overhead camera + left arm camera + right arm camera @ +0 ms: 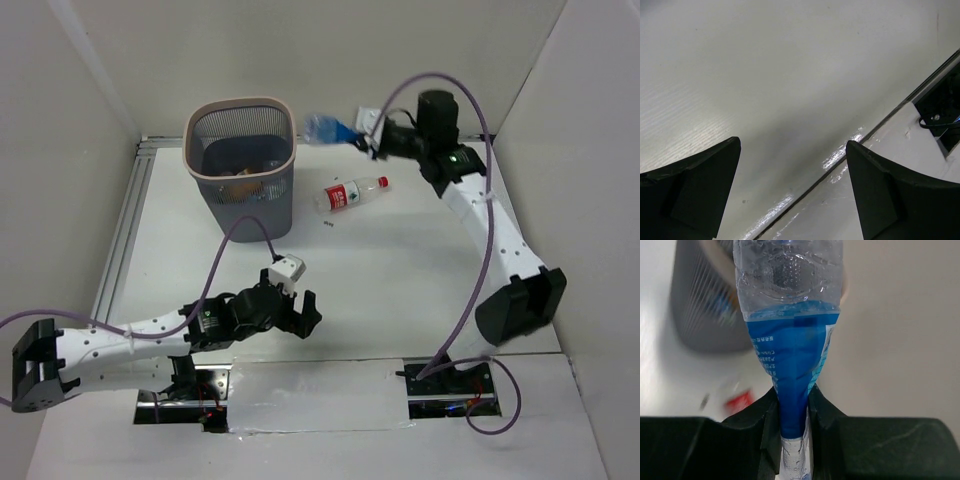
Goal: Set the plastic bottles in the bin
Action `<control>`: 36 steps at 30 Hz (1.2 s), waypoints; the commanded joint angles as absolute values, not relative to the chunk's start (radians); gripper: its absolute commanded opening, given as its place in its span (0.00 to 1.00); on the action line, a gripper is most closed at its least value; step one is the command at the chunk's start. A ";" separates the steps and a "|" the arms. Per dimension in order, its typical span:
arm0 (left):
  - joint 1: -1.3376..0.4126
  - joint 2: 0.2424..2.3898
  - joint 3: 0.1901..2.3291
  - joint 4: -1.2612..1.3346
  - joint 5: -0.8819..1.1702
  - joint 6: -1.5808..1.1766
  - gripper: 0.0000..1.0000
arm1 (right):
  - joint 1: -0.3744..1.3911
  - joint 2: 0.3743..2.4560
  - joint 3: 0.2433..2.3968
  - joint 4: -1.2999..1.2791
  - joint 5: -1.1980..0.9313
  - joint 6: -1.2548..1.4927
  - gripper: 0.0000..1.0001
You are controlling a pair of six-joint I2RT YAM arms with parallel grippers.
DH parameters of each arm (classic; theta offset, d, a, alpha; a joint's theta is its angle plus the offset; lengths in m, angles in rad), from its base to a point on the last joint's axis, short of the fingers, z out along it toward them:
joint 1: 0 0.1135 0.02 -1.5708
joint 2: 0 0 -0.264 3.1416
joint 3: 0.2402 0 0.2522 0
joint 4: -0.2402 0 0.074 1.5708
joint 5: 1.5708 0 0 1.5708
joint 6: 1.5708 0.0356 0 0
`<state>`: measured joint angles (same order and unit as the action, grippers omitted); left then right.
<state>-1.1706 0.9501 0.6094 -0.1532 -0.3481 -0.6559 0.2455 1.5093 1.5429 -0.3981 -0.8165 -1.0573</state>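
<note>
We are in the carrying step. Our right gripper (792, 407) is clamped on the blue-labelled bottle (792, 350). Its fingers pinch the label so hard that the plastic folds flat between them, while the clear body swells out beyond the grip. In the overhead view this bottle hangs in the air in the upper middle of the frame. It is just right of the pale rim of the bin (238, 102) and not yet over the opening.

The bin stands left of centre in the upper part of the frame, on the table (400, 280). Something lies in its bottom, an orange-brown patch among it, but we cannot tell how many bottles are there. The red-labelled bottle (350, 194) lies on its side on the table, to the right of the bin and below the held bottle, apart from both.

Our left gripper (300, 318) sits low, left of centre in the lower part of the frame. Its jaws are spread wide with nothing between them, and its wrist view shows only tabletop past the fingers.

As we judge it, the next move is to swing the right arm leftward until the whole bottle is above the mouth, and only then let go. A release too near the rim could bounce the bottle back onto the table. The crushed plastic may also spring as the fingers part. After that, the red-labelled bottle looks like our next pick.
</note>
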 commanded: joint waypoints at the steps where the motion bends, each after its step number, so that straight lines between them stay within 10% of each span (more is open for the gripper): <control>1: -1.177 1.012 0.620 -0.035 -0.325 -0.572 0.99 | 0.385 1.635 1.811 -0.071 -0.735 -0.637 0.25; 10: -1.186 1.066 0.629 0.067 -0.301 -0.519 0.99 | 0.518 2.260 2.673 0.030 -0.712 -0.051 0.36; 18: -1.195 1.127 0.678 0.078 -0.334 -0.423 1.00 | 0.561 2.333 2.574 0.233 -0.678 0.181 0.57; 23: -1.195 1.146 0.678 0.089 -0.314 -0.446 1.00 | 0.591 2.333 2.578 0.178 -0.709 0.154 1.00; 36: -1.195 1.028 0.600 0.014 -0.374 -0.529 1.00 | 0.226 2.168 2.448 -0.064 -0.747 -0.327 0.97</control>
<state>-1.1900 1.0870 0.6247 0.0177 -0.3347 -0.4870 0.3569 2.2665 2.4882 0.0261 -0.6834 -0.1127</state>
